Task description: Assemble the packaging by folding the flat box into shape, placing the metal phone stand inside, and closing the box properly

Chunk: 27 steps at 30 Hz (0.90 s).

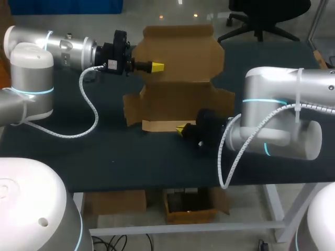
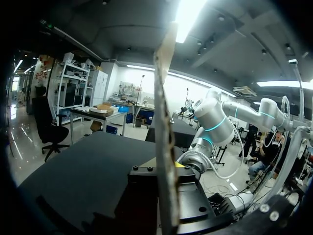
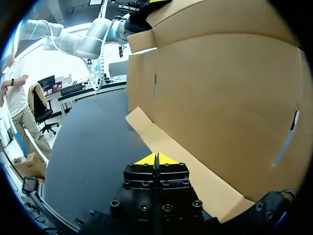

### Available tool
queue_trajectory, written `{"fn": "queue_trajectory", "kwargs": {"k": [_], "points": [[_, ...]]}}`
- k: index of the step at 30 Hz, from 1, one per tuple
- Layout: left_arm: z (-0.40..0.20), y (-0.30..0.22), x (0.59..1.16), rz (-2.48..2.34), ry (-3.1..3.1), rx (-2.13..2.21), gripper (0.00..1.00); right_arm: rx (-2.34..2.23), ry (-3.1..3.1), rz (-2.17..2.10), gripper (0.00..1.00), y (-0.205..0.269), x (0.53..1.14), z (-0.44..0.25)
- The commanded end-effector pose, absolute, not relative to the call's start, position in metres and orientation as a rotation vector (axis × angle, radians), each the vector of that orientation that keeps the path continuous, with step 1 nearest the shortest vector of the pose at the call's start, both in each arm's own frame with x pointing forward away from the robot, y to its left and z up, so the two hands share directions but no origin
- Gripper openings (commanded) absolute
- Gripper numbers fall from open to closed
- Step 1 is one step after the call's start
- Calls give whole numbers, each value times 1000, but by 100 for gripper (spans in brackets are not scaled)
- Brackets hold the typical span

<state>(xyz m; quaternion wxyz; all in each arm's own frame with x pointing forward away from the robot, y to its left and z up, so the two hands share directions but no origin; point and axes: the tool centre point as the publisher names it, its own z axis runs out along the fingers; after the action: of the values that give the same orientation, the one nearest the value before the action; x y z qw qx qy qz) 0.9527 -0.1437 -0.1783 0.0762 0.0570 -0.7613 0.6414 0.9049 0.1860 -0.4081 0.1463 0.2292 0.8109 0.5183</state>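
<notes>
Right gripper, tips together, pins the brown flat cardboard box by its front flap; left gripper clamps the raised panel. Risk: an uneven pull could tear it or let it slip.

The left arm and right arm are silver-grey tubes with rounded white joint caps and thin cyan rings. A white coiled cable trails along each to a black wrist block. The right gripper has a black, screw-studded body; its jaws end in yellow tips.
</notes>
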Motion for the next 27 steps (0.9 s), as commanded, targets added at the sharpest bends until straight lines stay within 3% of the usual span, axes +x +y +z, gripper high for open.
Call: {"fn": "queue_trajectory", "kwargs": {"k": [1,27], "points": [[-179,-143,953,1922,-2281,168,0,674,2309,1483,0,193,907,-414],[-179,-143,953,1922,-2281,168,0,710,2287,1489,0,196,921,-424]]}}
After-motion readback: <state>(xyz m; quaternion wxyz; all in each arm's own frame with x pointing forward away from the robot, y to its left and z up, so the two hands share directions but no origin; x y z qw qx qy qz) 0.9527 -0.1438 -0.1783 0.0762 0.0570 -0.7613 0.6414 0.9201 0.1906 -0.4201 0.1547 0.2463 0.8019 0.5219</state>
